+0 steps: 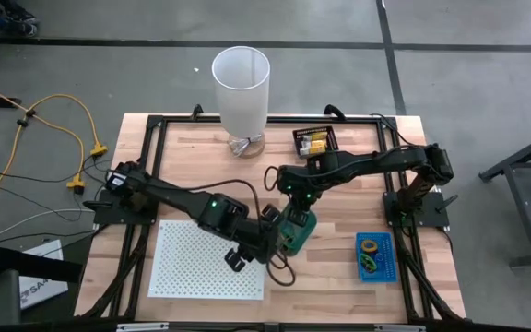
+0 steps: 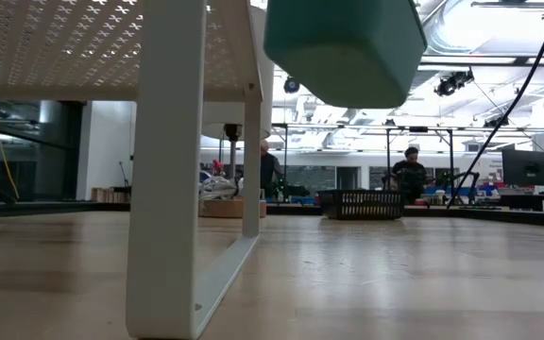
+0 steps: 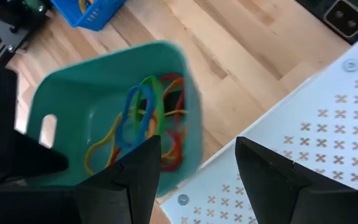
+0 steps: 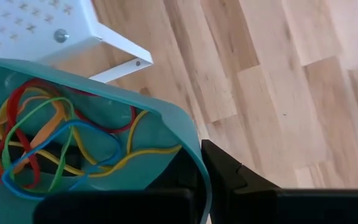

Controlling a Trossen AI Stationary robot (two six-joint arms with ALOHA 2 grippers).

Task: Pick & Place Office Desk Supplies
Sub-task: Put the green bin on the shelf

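A: Right gripper (image 1: 295, 224) status?
B: Clamped shut on rim of teal bin (image 1: 297, 228), fingers pinching the wall in the right wrist view. Bin (image 2: 346, 47) held off the worktop (image 1: 339, 184), clear air under it in the low view.

A: Location?
B: Mid-worktop, toward the front edge, just off the right edge of the white perforated board (image 1: 208, 260).

A: Contents?
B: Tangle of rubber bands (image 4: 48, 143) inside: red, orange, yellow, green, blue. Same tangle (image 3: 145, 121) visible from the left wrist.

A: Left gripper (image 1: 267, 247)?
B: Jaws half open, holding nothing. Hovering over the board's right edge, right beside the bin, fingers (image 3: 132, 177) pointing at it.

A: Other supplies?
B: Blue tray (image 1: 374, 255) near the front-right corner with green and yellow loops in it. Black basket (image 1: 314, 140) at the back edge with yellow-orange packets. Tall white cylinder (image 1: 241, 88) at back edge, left of the basket.

A: Room?
B: Two people far behind the worktop in the low view.
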